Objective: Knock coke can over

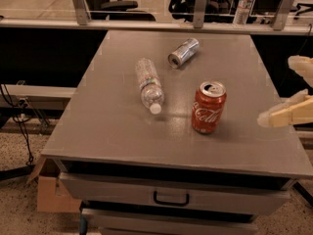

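- Coke can (209, 107) is upright on the grey table (112, 121), right of centre and towards the front edge, silver top up and white script facing us.
- Over on the right, the gripper (275, 92) hangs just off the table's right edge, about level with the can and well apart from it.
- Its two pale fingers (288, 115) are spread wide, one high and one low, with nothing held between them.
- My read on the step: this is the approach. No contact has been made and the can has not been tipped.
- Next move, as I judge it: sweep in leftward across the table edge and strike the can high on its side, near the rim, so it topples rather than slides.
- The push wants to stay level and not too low, because a hit near the base could just skate the can along the smooth top.
- Now the count: one Coke can, standing.
- One silver can (183, 52), lying on its side towards the back.
- Two water bottles: one clear bottle (148, 83) lying left of the Coke can, and one standing bottle (243, 5) beyond the table's far edge.
- One gripper, two fingers.
- One cardboard box (51, 192) sits on the floor at front left.
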`<state>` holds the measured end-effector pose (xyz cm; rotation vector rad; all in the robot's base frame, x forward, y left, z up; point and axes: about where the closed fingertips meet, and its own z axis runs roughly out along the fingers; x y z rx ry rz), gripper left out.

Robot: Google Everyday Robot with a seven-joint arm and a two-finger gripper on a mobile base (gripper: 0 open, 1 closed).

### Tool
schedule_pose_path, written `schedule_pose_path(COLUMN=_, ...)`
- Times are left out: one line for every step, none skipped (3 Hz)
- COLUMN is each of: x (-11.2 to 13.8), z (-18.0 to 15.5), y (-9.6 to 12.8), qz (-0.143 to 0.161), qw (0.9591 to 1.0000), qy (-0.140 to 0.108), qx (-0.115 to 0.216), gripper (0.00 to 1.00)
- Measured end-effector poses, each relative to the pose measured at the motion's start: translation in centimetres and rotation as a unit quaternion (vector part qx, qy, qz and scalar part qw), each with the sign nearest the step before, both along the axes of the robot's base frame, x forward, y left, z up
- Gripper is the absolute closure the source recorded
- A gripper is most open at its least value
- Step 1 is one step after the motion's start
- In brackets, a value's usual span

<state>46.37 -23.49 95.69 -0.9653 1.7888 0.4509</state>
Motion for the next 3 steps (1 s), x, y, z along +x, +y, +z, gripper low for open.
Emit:
schedule_pose_path(x=-0.6, z=-0.5, y=0.4, qz=0.001, qw=1.0, qy=-0.001, qx=0.002, gripper=0.0)
schedule_pose_path(x=-1.4, z=-2.1, y=1.9, qz=0.012, qw=0.9997, qy=-0.002, qx=0.021, gripper=0.0)
schedule_pose_path(x=-1.8, z=-4.0, y=4.2, qz=0.028, qw=0.9988, qy=-0.009, qx=0.04, gripper=0.0)
